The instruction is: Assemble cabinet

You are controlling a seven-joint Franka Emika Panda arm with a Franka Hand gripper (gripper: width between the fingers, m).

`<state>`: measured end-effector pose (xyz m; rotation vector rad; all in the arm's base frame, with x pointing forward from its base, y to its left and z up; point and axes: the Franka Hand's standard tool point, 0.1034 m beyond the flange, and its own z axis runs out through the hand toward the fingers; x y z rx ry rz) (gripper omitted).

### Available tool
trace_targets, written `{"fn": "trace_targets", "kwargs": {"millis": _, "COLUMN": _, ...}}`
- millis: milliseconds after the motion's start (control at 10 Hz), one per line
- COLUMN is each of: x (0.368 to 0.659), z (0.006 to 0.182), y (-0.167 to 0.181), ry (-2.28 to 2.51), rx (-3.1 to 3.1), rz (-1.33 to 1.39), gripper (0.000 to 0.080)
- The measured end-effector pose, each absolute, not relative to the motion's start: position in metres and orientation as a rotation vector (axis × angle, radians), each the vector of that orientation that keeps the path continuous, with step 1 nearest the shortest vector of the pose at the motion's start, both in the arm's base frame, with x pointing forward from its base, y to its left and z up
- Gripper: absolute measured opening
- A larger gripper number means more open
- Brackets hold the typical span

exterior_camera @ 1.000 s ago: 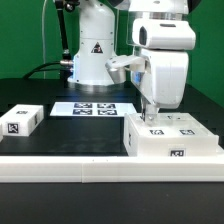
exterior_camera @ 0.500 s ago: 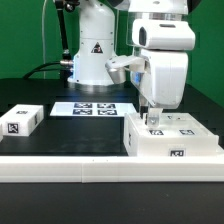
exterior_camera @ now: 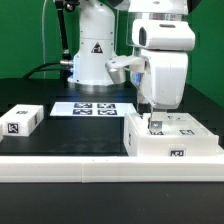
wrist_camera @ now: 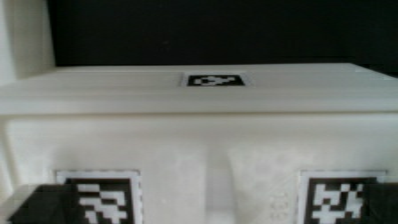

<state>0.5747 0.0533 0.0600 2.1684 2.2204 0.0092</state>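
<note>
The cabinet body (exterior_camera: 172, 142), a large blocky white box with marker tags on its top and front, lies at the exterior view's right near the table's front edge. My gripper (exterior_camera: 152, 122) points straight down, with its tips at the box's top face near its left end. In the wrist view the box (wrist_camera: 196, 110) fills the picture, with tags on it. My gripper (wrist_camera: 205, 215) shows only as dark fingertips (wrist_camera: 18, 208) at the picture's corners, wide apart and holding nothing. A smaller white cabinet piece (exterior_camera: 20, 121) with a tag lies at the exterior view's left.
The marker board (exterior_camera: 93, 108) lies flat in the middle of the black table. The white robot pedestal (exterior_camera: 92, 55) with a triangle sticker stands behind it. A white rail (exterior_camera: 100, 166) runs along the table's front edge.
My gripper has opened wide at the top of the cabinet body. The box and the small piece have not moved.
</note>
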Motion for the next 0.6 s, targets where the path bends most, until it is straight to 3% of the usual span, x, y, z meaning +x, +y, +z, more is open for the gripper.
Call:
{"fn": "trace_targets", "kwargs": {"millis": 400, "x": 0.548, "z": 0.084, "y": 0.052, "ry": 2.056, "rx": 2.29, "rz": 0.049, "gripper": 0.0797}}
{"fn": "trace_targets", "kwargs": {"millis": 600, "x": 0.534, "z": 0.081, "y": 0.054, "ry": 1.933, "rx": 2.408, "rz": 0.034, "gripper": 0.0797}}
